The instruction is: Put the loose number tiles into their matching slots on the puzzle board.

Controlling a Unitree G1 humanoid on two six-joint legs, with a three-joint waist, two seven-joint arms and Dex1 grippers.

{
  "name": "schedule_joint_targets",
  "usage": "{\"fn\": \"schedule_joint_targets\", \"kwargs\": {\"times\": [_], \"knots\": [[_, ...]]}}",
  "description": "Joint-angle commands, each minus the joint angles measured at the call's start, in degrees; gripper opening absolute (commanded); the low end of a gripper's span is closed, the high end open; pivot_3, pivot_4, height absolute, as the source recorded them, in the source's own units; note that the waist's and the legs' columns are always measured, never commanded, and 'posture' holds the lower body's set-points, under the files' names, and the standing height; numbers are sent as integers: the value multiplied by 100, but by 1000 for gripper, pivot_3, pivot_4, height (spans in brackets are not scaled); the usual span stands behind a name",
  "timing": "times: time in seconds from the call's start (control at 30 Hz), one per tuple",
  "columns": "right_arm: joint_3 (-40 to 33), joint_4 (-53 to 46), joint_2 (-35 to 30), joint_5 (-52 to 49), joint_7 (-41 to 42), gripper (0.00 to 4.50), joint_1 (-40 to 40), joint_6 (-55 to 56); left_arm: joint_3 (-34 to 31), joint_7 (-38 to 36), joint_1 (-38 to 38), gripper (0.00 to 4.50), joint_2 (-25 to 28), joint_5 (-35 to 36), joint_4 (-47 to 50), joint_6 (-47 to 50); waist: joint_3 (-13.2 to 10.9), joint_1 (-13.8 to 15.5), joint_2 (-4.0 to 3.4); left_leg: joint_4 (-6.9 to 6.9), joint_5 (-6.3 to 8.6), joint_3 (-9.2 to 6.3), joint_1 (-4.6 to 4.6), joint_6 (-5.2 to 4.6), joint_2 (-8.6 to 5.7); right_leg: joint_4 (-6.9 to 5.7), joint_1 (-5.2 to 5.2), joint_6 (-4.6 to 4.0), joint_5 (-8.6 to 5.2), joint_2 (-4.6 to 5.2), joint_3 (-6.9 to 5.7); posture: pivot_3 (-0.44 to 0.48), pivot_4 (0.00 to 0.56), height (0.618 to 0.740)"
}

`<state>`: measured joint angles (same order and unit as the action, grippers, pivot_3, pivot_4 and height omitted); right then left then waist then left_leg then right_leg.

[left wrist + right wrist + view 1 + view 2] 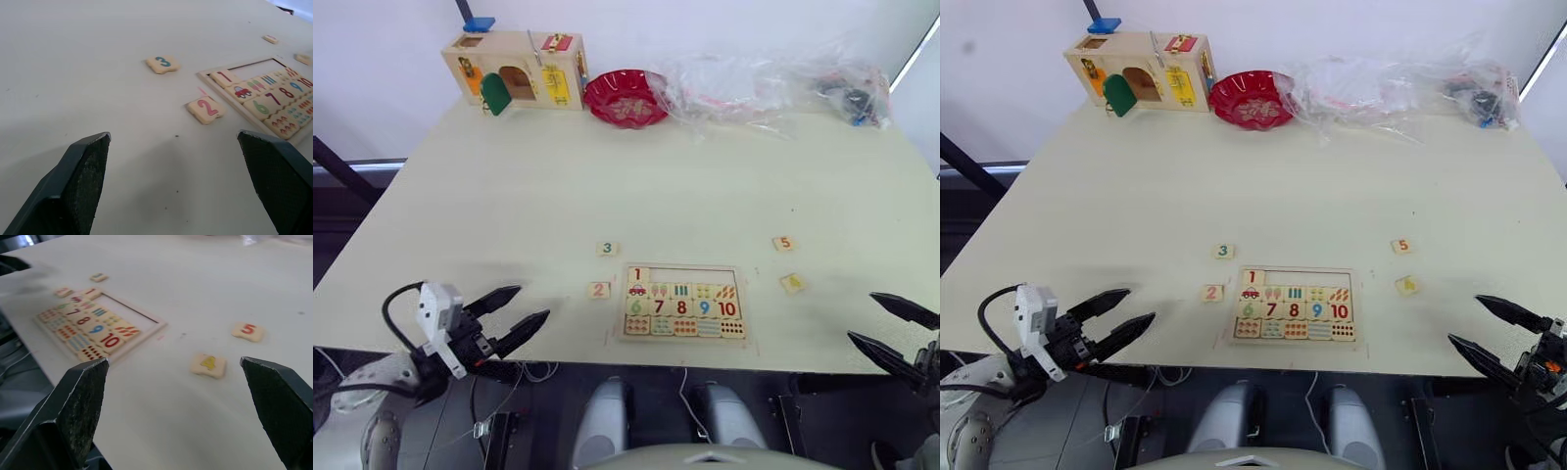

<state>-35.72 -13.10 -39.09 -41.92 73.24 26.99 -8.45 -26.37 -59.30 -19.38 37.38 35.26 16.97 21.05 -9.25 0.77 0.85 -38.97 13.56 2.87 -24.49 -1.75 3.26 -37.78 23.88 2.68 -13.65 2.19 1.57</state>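
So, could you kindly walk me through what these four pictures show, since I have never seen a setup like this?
It is a humanoid robot with two arms, each ending in a two-fingered black gripper. Two pictures come from its head cameras, looking down at a table; the other two come from a camera on each wrist. The left gripper and right gripper are both open and hold nothing. On the table lies the puzzle board, with only tile 1 in its top row. Loose tiles lie around it: tile 2 and tile 3 to its left, tile 5 and a yellow-marked tile to its right. At the back are a wooden latch box, a red bowl and plastic bags.
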Motion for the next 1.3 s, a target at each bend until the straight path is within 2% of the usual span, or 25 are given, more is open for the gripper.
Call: {"fn": "schedule_joint_targets", "kwargs": {"times": [0.03, 0.1, 0.2, 0.4, 0.57, 0.7, 1.0, 1.1, 1.17, 1.3], "knots": [[-12, -425, -375, -370, 422, 4500, -173, -155, 158, -661, 408, 4393, 632, 117, -18, 14, 0, 5, 0, 1, 0, -1, 0, -1, 0, 0, 0, 0, 0, 0, -2, 0, 150, 740], [35, -573, -594, -511, 627, 4500, -242, -320, 416, -1117, 705, 4393, 1030, -57, -197, -160, -3, 5, -4, 1, -1, -1, 0, -1, 0, -1, 1, 0, 0, 0, -2, 0, 150, 740], [68, -671, -834, -571, 803, 4500, -336, -454, 885, -1244, 1424, 4393, 1333, -390, -559, -312, 1, 3, -8, 12, -1, 4, 5, -1, 0, 6, -1, -1, 1, 2, -1, 0, 150, 740], [-53, -476, -964, -398, 1166, 4500, -434, -264, 2061, -2047, 2897, 4393, 1921, -804, -1217, 10, -3, 9, 0, 38, -4, 10, 0, -3, -17, 22, -3, -2, 1, -16, -7, 0, 150, 740], [-168, -333, -815, -200, 1240, 4500, -380, 78, 2556, -2432, 3567, 4393, 1889, -1029, -1771, -101, -4, -16, -1, 40, -5, 38, 5, -3, -21, 18, -5, 0, 1, -20, -3, 0, 150, 740], [-172, -328, -749, -165, 1328, 4500, -346, 244, 2803, -2602, 3765, 4393, 1831, -1309, -2073, -466, -4, -11, 0, 40, -5, 47, 11, -3, -17, 13, -5, 1, 1, -24, 5, 0, 150, 740], [33, -331, -567, -169, 1217, 4500, -516, 369, 3414, -2538, 4217, 4393, 1572, -2007, -2291, -835, -4, 9, 2, 35, -5, 56, 25, -4, -17, 7, -14, 1, 2, -22, 14, 0, 150, 740], [76, -364, -497, -140, 1173, 4500, -531, 394, 3531, -2511, 4332, 3616, 1483, -2167, -2365, -917, -5, 7, 2, 35, -5, 57, 26, -4, -18, 6, -16, 0, 2, -23, 15, 0, 150, 740], [109, -407, -463, -120, 1122, 4500, -538, 401, 3581, -2504, 4350, 2686, 1452, -2279, -2430, -1078, -5, -6, 2, 35, -5, 58, 26, -4, -18, 7, -16, 1, 2, -24, 17, 0, 150, 740], [147, -443, -411, -104, 1067, 4500, -539, 423, 3693, -2435, 4355, 2686, 1334, -2468, -2427, -1260, -5, 0, 2, 36, -5, 62, 33, -4, -17, 3, -17, 1, 2, -25, 22, 0, 150, 740]]}}
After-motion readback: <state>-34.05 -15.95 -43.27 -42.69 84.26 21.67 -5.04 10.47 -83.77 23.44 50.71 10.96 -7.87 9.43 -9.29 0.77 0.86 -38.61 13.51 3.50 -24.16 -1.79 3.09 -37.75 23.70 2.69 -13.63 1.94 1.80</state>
